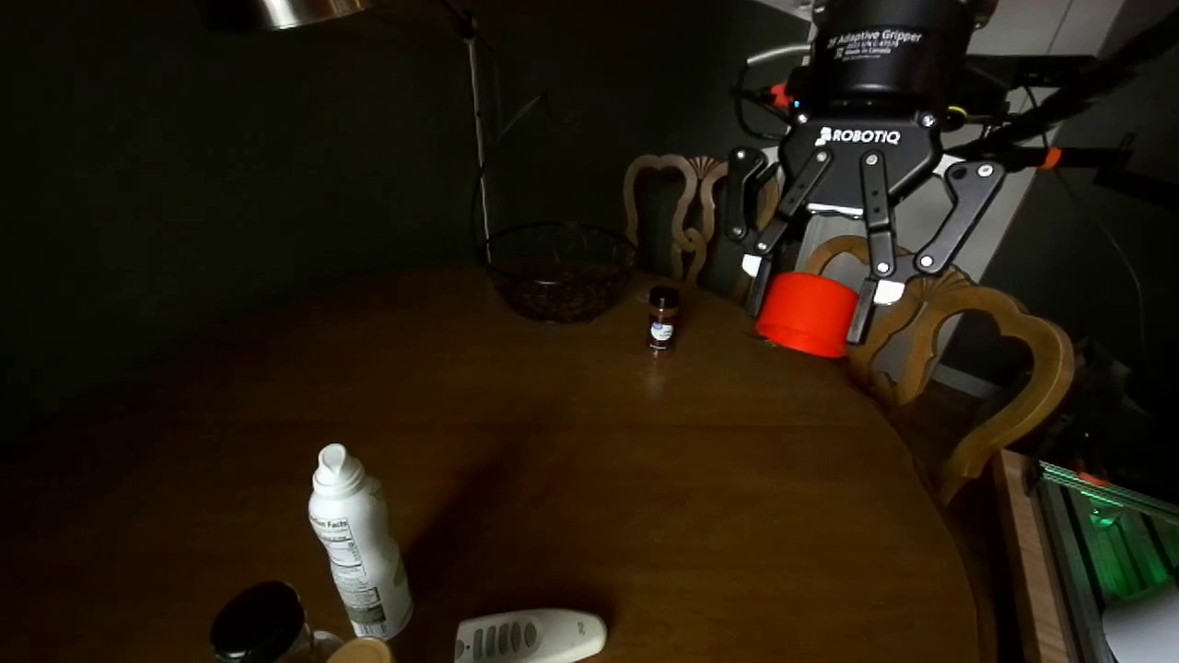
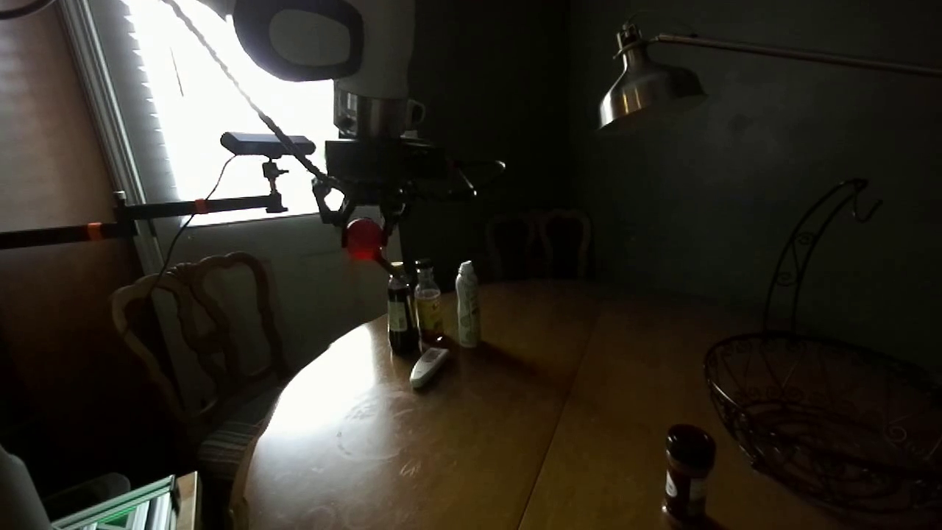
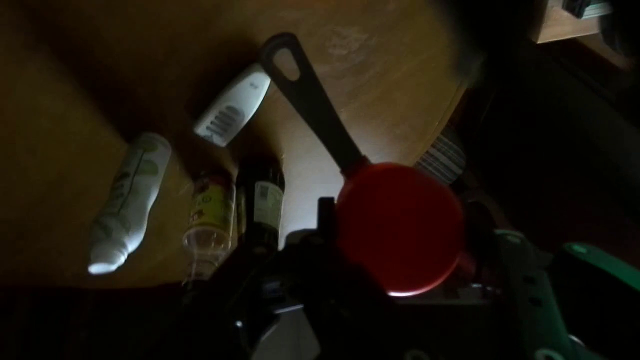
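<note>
Right up close in an exterior view, a black-capped bottle (image 1: 261, 622) crowds the lower corner, a tall white curvy bottle (image 1: 364, 552) just beside it. Up high, the black metal two-finger gripper (image 1: 809, 311) stands partly parted, and it has hold: fingers (image 1: 864, 313) either side of a round red cup (image 3: 400, 230) with a long dark handle (image 3: 315, 107)! That cup hangs in the air; from the wrist, it overlaps the curved edge of the brown wooden table (image 1: 645, 497), a carved wooden chair (image 1: 1052, 354) close alongside. Broad wood runs between the oblong white remote (image 1: 531, 635) and a small dark round jar (image 1: 661, 318). The handle points upper left in the wrist view, loop overlapping the remote's tip; in an exterior view the long axis slants downward from the cup.
</note>
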Robot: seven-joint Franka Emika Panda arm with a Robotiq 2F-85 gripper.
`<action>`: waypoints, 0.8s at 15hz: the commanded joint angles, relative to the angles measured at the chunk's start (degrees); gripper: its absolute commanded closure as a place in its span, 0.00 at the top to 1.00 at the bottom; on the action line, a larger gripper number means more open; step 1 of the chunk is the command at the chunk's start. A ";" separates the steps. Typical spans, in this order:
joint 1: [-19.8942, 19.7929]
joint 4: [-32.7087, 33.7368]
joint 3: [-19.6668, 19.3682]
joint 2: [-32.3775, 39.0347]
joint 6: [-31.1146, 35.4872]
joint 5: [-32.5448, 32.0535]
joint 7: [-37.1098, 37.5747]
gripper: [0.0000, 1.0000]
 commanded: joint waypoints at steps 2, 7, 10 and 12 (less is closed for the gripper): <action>4.73 -0.95 2.68 -0.39 9.14 1.82 -2.14 0.32; 10.09 -1.59 3.92 1.62 20.21 4.06 -3.83 0.32; 9.92 -0.59 3.92 1.77 18.74 2.00 -1.47 0.57; 10.11 -0.59 3.94 1.95 18.84 2.18 -1.75 0.57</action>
